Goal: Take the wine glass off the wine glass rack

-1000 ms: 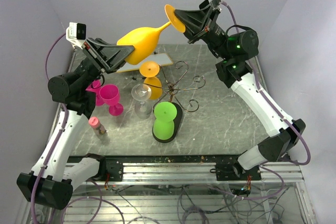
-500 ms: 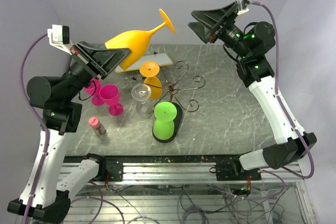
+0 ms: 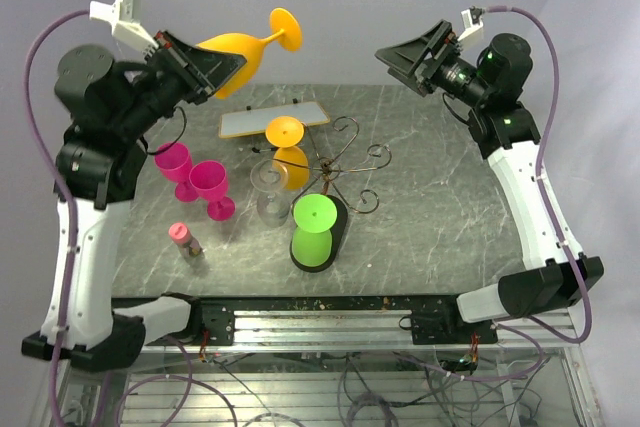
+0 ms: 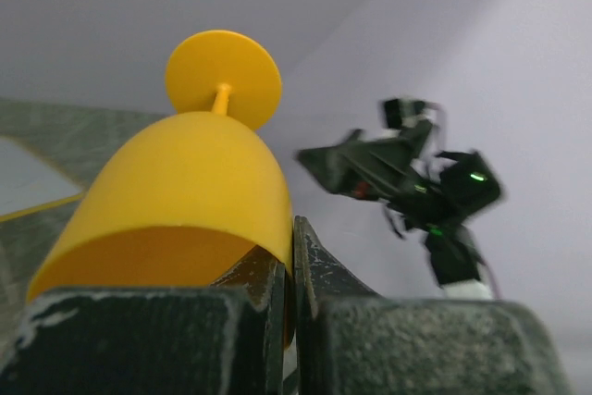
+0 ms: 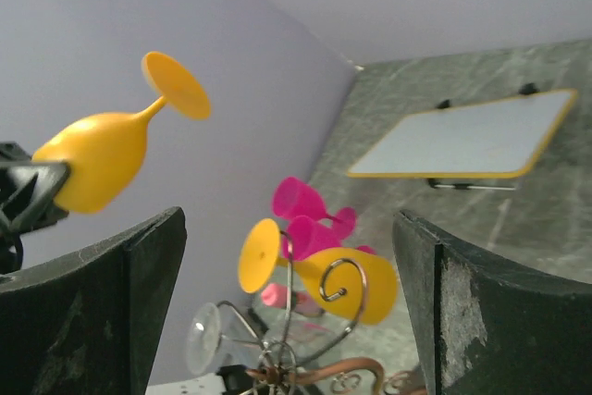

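Observation:
An orange wine glass (image 3: 238,45) hangs in the air at the back left, lying sideways with its foot to the right. My left gripper (image 3: 232,67) is shut on its rim, one finger inside the bowl (image 4: 185,191) and one outside (image 4: 319,275). My right gripper (image 3: 398,55) stands open and empty, high at the back right, apart from the glass (image 5: 102,159). Below, the wine glass rack (image 3: 338,159) stands mid-table with a second orange glass (image 3: 288,150) on it. A green glass (image 3: 314,227) and a clear glass (image 3: 268,182) are also at the rack (image 5: 319,321).
Two pink glasses (image 3: 195,177) stand left of the rack, and a small pink-capped bottle (image 3: 183,237) stands nearer the front. A white board (image 3: 275,119) with a yellow edge lies at the back. Purple walls close in behind and on both sides.
My right gripper let go of the orange glass's foot, opened wide and drew back to the right. My left arm carried the glass toward the back and slightly to the left.

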`<action>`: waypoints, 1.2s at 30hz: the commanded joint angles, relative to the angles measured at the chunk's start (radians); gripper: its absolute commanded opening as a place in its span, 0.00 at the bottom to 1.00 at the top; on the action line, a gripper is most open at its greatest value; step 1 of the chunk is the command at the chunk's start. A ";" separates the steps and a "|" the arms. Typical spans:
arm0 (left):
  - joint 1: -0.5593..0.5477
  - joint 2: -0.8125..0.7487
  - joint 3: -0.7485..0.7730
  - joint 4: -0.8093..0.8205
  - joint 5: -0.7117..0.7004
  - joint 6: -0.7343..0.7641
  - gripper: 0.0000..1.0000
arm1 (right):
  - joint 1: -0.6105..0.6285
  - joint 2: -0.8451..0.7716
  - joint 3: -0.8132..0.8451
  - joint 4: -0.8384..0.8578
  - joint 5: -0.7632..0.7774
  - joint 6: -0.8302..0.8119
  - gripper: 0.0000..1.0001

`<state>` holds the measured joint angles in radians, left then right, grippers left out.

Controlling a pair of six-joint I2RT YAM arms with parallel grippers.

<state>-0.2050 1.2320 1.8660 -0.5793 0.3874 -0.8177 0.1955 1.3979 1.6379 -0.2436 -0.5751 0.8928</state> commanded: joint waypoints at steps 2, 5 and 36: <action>0.180 0.104 0.096 -0.203 0.073 0.118 0.07 | -0.013 -0.104 0.039 -0.194 0.131 -0.253 0.95; 0.261 0.159 0.100 -0.218 0.127 0.153 0.07 | -0.012 -0.149 0.025 -0.240 0.182 -0.324 0.98; 0.366 0.009 -0.514 -0.581 -0.547 0.502 0.07 | 0.823 -0.522 -0.216 -0.170 0.832 -1.050 1.00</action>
<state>0.1555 1.2201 1.3613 -1.2072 -0.2131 -0.3786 0.9348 0.9745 1.4895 -0.5041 0.2268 0.0582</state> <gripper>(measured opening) 0.091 0.994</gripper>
